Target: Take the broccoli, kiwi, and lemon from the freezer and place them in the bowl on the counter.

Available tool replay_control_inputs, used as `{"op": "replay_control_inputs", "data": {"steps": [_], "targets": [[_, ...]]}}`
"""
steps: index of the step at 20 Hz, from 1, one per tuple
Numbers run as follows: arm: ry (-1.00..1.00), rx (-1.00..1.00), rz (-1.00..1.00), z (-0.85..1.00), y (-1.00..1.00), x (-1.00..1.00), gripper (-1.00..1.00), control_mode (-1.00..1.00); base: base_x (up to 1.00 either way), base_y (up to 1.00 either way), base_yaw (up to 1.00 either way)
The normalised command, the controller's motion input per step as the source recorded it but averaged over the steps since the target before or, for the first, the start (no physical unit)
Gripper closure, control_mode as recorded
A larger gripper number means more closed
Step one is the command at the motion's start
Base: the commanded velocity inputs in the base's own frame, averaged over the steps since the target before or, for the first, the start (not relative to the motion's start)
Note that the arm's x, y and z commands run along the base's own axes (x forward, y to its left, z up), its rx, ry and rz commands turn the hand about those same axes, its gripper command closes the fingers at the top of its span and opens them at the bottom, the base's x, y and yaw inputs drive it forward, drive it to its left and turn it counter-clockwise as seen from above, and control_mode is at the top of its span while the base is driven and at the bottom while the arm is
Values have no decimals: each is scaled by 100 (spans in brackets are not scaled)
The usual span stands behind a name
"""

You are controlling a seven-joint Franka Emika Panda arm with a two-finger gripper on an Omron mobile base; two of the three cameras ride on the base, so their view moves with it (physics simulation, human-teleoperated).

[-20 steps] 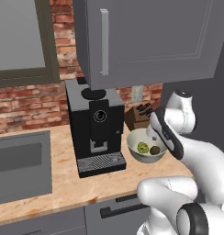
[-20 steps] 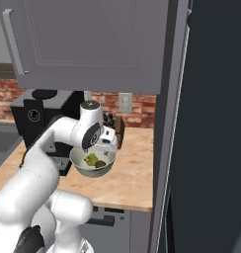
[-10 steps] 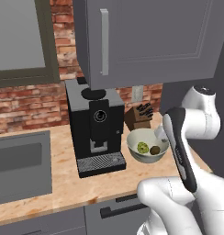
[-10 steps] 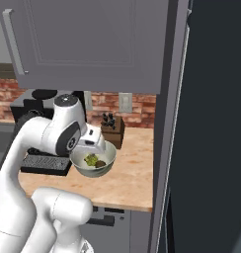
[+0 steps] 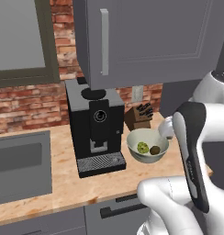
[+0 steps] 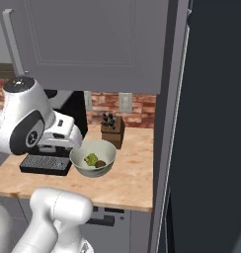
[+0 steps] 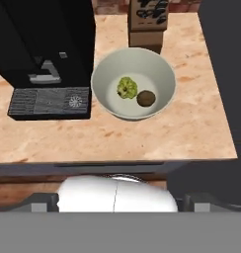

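The pale bowl [image 5: 147, 137] [image 6: 93, 148] [image 7: 164, 74] stands on the tan counter [image 5: 63, 179], just right of a coffee machine. In it lie the yellow-green broccoli [image 7: 127, 87] [image 5: 142, 147] [image 6: 91, 159] and the brown kiwi [image 7: 145, 98] [image 5: 154, 150] [image 6: 100, 163], side by side. My gripper [image 7: 120, 203] hangs above and in front of the bowl, looking down on it, open with nothing between its fingertips [image 7: 44, 202]. The dark freezer [image 6: 211, 123] rises at the right. The lemon is out of view.
A black coffee machine [image 5: 98, 128] [image 7: 43, 44] sits left of the bowl, a knife block [image 5: 139, 117] [image 7: 148, 20] behind it. A sink [image 5: 17, 165] lies at the far left. Grey wall cupboards [image 5: 141, 41] hang overhead. My arm's white links [image 5: 192, 151] stand near the counter's front edge.
The arm has drawn up and back from over the bowl toward the base. The jaws stayed open. Broccoli and kiwi have not moved in the bowl.
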Motion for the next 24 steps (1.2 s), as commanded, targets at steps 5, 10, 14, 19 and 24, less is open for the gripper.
{"op": "replay_control_inputs", "data": {"steps": [5,10,14,19,24], "targets": [[0,0,0,87,4,-55,-100,-100,0,0,0],[-2,0,0,35,12,-72,-100,-100,0,0,0],[-5,0,0,2,14,-67,-100,-100,0,0,0],[-5,0,0,8,14,-6,-100,-100,0,0,0],[-3,0,0,17,0,1,-100,-100,0,0,0]]}}
